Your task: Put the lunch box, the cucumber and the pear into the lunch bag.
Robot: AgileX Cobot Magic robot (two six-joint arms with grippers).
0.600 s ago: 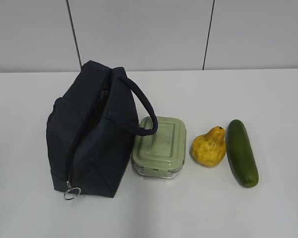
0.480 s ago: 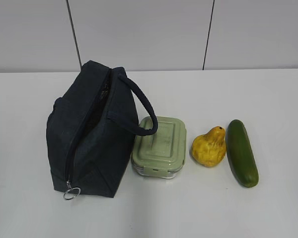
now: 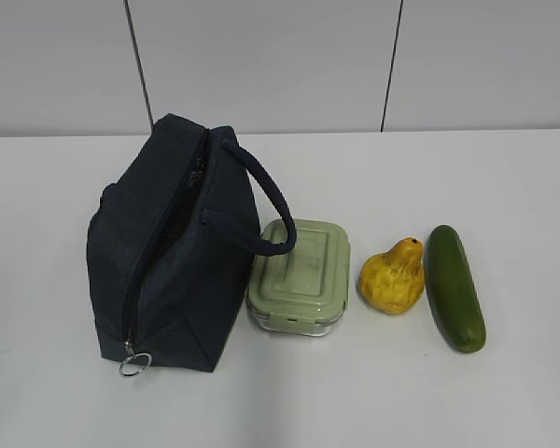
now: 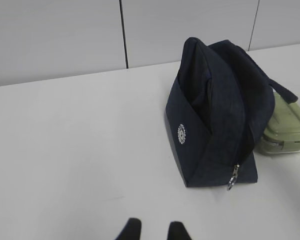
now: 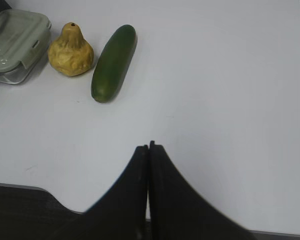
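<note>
Bare surface [image 3: 504, 392] runs along the near edge and right side; from left to right, bag [image 3: 168, 261], box [image 3: 301, 275], pear [image 3: 393, 276] and cucumber [image 3: 454, 287] crowd together.

The exterior camera looks down at a slant across the table [image 3: 448, 401] toward the back wall, lunch bag [image 3: 168, 271] left of centre. The left wrist camera views the lunch bag [image 4: 215, 115] from farther left, lower and nearer. The right wrist camera looks from right of the bag, sharing the lunch box [image 5: 12, 42] with both other views.
</note>
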